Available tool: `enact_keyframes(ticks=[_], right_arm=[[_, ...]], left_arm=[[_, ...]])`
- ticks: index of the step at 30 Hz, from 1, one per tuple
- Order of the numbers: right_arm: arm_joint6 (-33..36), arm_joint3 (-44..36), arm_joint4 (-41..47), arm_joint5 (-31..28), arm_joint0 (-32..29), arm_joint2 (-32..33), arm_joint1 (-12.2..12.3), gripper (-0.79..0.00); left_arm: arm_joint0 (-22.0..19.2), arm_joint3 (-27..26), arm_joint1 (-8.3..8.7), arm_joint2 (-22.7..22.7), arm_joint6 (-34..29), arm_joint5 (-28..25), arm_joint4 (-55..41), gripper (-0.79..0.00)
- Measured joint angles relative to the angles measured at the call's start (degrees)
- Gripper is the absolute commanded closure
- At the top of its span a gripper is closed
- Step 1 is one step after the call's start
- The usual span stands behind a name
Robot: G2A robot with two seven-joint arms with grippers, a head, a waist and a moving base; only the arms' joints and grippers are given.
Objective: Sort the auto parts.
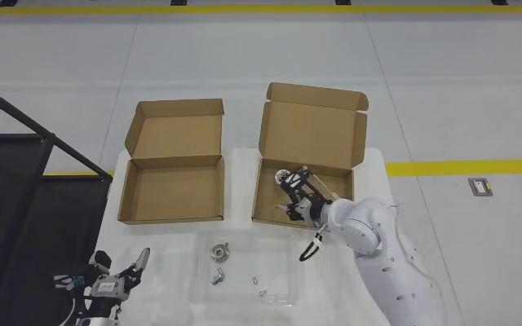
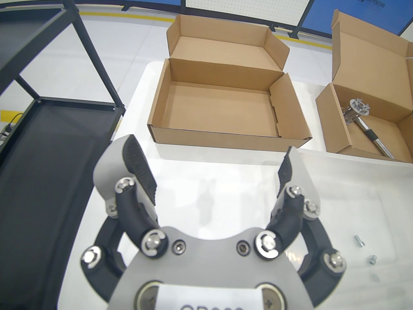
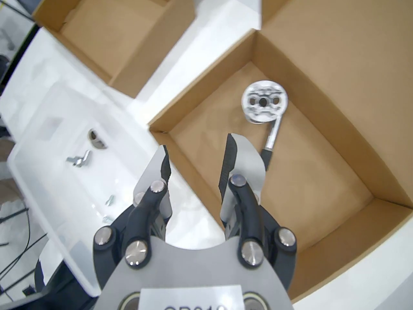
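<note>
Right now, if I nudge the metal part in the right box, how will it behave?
Likely stiff and heavy for its size: the part looks solid metal. Its round disc may roll. The polished rod probably slips.

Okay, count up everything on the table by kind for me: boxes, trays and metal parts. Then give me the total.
Cardboard boxes: 2
Clear tray: 1
Disc-and-shaft part: 1
Round metal part: 1
Bent metal fitting: 1
Small bolts: 2
Total: 8
</note>
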Motion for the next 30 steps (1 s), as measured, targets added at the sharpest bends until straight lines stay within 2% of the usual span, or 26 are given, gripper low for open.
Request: enact_keyframes(ticks=[2,3,9,27,30], right_arm=[[3.08,-3.31,1.2,-2.02,-1.65,-0.5,0.32,-0.776],[4.82,-5.38,1.89,-3.1,-2.64,-0.9,0.51,-0.785],[11.82,-12.37,3.27,-5.2,-5.88,-3.32,1.24,-0.785],[11.83,-12.34,3.24,-5.13,-5.89,-3.37,1.24,-0.785],[9.45,-13.03,0.63,-2.78,-7.01,-5.32,1.13,-0.785]], left_arm=[[0.0,0.0,0.0,0.0,0.0,0.0,0.0,-0.785],[0.0,0.0,0.0,0.0,0.0,0.0,0.0,-0.785],[0.0,0.0,0.0,0.0,0.0,0.0,0.0,-0.785],[0.0,0.0,0.0,0.0,0.0,0.0,0.0,-0.785],[0.0,0.0,0.0,0.0,0.0,0.0,0.0,-0.785]])
